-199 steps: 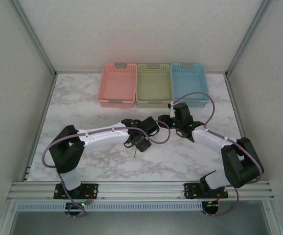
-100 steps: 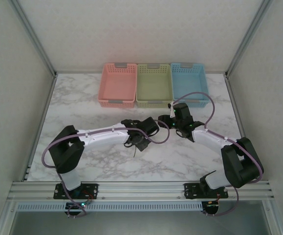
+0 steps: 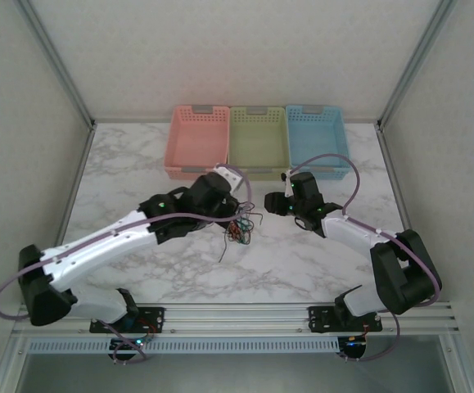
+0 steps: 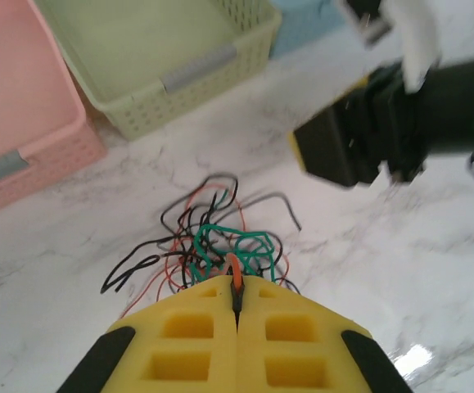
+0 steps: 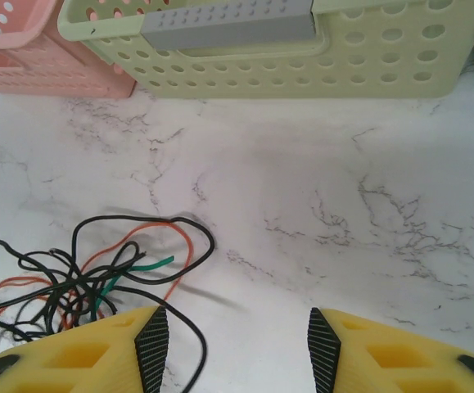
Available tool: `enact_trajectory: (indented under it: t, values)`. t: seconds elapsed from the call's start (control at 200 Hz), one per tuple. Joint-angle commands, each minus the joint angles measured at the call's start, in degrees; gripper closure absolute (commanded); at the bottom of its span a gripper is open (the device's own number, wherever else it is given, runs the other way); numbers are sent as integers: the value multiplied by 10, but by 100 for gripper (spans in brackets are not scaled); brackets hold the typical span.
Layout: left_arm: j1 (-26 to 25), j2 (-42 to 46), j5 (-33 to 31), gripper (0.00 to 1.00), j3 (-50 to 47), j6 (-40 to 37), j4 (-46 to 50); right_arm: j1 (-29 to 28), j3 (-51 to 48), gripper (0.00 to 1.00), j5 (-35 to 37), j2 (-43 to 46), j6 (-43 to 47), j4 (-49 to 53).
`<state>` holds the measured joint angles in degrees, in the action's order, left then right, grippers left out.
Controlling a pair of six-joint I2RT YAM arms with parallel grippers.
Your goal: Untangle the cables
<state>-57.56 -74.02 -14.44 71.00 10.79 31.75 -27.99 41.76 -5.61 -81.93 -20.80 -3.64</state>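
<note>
Left claw has shifted leftward, cables pinched at its tips.

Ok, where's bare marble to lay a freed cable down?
Widest bare patch: the far-left marble of the table, between the pink basket and the frame. Also the near strip between the left arm and right arm. Crowded in front of the green basket: the cables, the shut left gripper and open right gripper meet there.

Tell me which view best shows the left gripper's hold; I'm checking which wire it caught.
Left wrist: close up, the left gripper pinches a red wire at its tips. The top view shows the cables tiny at the gripper; the right wrist shows their loose loops.
</note>
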Motion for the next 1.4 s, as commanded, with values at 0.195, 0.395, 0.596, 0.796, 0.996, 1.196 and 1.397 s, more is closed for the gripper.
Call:
enact_trajectory:
  t: [0.195, 0.395, 0.596, 0.796, 0.996, 1.196, 1.397]
  values:
    - [22, 83, 15, 100, -2, 63, -5, 3, -11, 49, -8, 20, -3, -14]
    - [32, 72, 27, 100, -23, 64, -13, 3, -35, 49, -60, 42, -2, -64]
    - [57, 65, 45, 100, -76, 85, -42, -3, -81, 50, -165, 85, 1, -164]
    - [70, 68, 63, 100, -91, 95, -51, -60, -73, 44, -264, 81, 37, -195]
    - [70, 69, 91, 100, -88, 97, -58, -114, -20, 43, -308, -1, 51, -171]
    - [70, 73, 112, 100, -95, 107, -70, -125, 10, 43, -290, -47, 45, -144]
    - [70, 76, 120, 100, -97, 108, -73, -130, 38, 48, -292, -91, 35, -123]
